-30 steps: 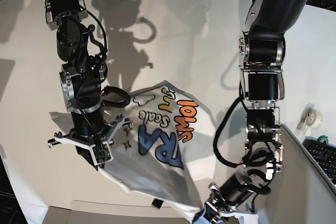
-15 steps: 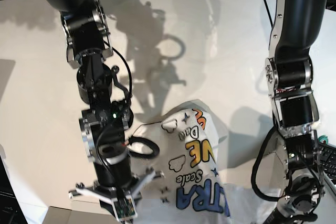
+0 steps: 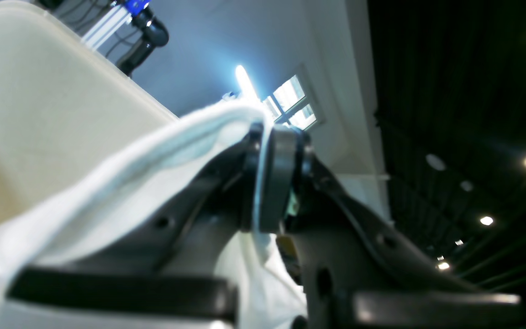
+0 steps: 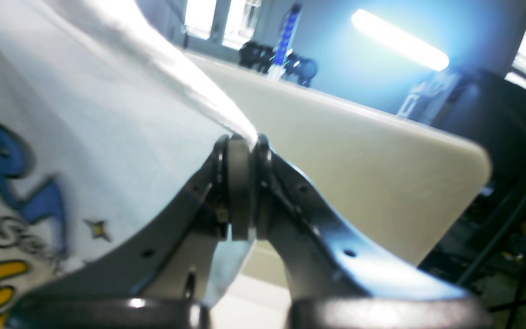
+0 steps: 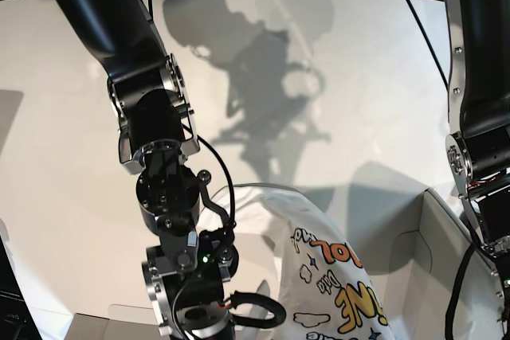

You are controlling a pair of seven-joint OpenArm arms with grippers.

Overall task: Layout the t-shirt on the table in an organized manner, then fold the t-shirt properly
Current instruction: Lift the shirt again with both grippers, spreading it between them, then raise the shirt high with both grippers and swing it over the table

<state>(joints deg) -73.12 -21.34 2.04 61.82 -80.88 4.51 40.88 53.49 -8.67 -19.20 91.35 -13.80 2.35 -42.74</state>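
Note:
The white t-shirt (image 5: 335,284) with its blue, yellow and orange print hangs at the bottom of the base view, just above the white table (image 5: 335,69). Both arms run out of the frame there, so neither gripper shows in that view. In the right wrist view my right gripper (image 4: 243,155) is shut on an edge of the t-shirt (image 4: 85,109), which stretches away to the left over the table (image 4: 359,155). In the left wrist view my left gripper (image 3: 274,173) is shut on a bunched fold of the t-shirt (image 3: 107,183), which drapes over its left finger.
A grey box-like panel (image 5: 434,236) stands at the right, beside the shirt. The table's near edge (image 5: 96,312) runs along the bottom left. Dark chairs and cables (image 4: 509,192) lie beyond the table's end in the right wrist view.
Both arms have swung toward the bottom of the base view, and the grippers have left that frame. The shirt has been carried with them, down and to the right.

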